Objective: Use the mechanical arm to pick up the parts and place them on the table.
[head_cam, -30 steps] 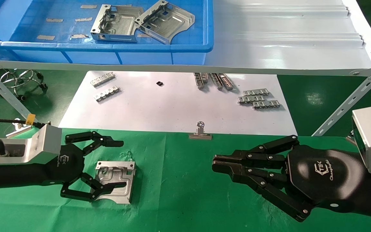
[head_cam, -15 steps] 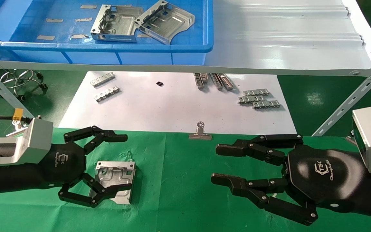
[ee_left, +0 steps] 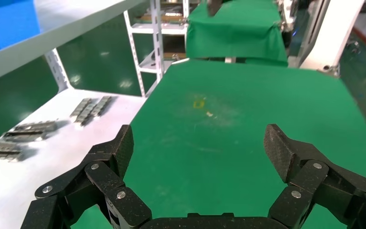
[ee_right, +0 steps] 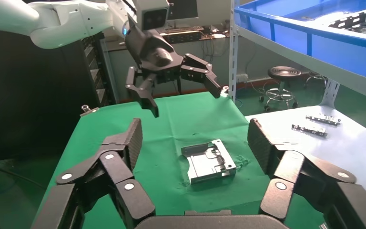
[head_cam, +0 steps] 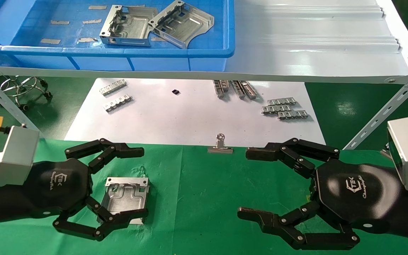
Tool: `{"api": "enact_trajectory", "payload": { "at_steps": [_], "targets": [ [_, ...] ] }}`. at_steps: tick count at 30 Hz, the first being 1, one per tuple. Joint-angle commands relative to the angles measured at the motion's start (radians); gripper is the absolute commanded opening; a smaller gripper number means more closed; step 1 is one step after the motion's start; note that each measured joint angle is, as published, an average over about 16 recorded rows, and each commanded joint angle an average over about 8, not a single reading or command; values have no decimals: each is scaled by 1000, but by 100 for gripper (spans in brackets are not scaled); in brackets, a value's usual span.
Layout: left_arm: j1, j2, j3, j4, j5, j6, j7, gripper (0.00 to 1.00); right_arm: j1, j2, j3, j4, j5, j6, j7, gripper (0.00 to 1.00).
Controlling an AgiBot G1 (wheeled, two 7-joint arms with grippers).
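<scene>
Left tool (head_cam: 137,182), glossy black hex palm with jointed linkage fingers, spread wide and gripping nothing, hanging above the wrinkly green counter (head_cam: 197,198). Right below its spread fingers, lying flat: a silver stamped bracket (head_cam: 126,198), roughly square, embossed channels up, perforated rim on the far edge, curved cut-out at the near corner. Over on the right, right tool (head_cam: 250,184), same build, also wide open and empty above bare cloth.
</scene>
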Motion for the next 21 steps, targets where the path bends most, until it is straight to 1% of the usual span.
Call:
{"api": "enact_trajectory", "payload": {
  "at_steps": [1,14,21],
  "targets": [
    [15,-4,-16,-21,-11,0,-17,100,0,0,0,0,0,0,0,100],
    [113,-32,-119,-157,-84,-3,-127,100,0,0,0,0,0,0,0,100],
    [144,-41,-152,-200,-108,-3,-158,100,0,0,0,0,0,0,0,100]
  ]
}}
